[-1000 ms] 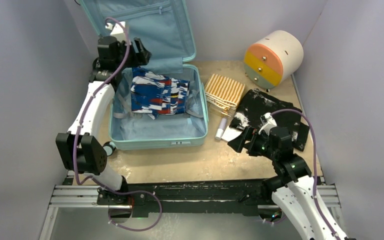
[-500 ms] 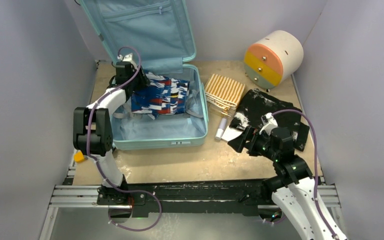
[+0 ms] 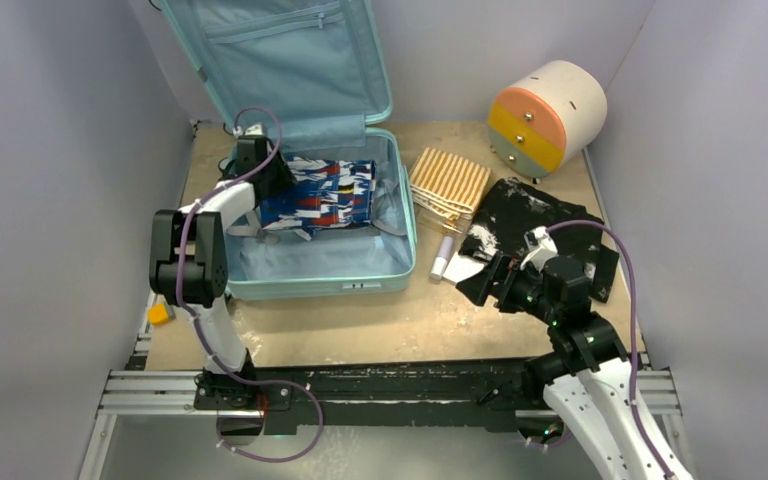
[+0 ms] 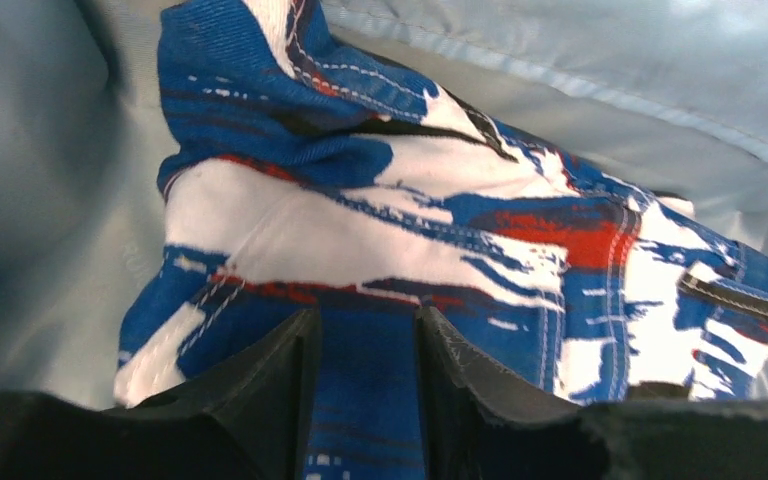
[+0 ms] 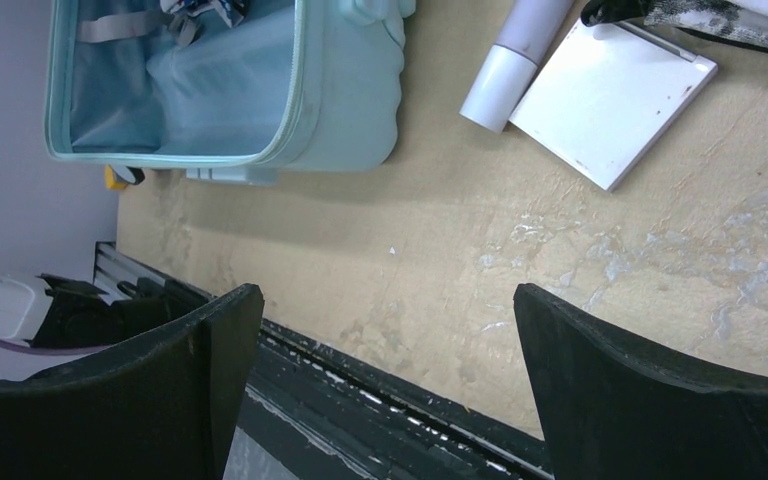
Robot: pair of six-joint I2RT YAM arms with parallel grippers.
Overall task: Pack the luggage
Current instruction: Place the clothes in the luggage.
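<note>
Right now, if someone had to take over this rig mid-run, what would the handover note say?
Left gripper: down inside the luggage, partly open over the patterned garment.
Right gripper: open, empty, above the table near the white tube and white flat box.
Done: the patterned garment lies in the base of the luggage, whose lid is up.
Left: the striped pouch, white tube, white flat box and black-and-white garment lie on the table to the right of the luggage, unpacked. The lid is not closed.

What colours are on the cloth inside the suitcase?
The cloth is blue, white and red, clearest in the left wrist view.
</note>
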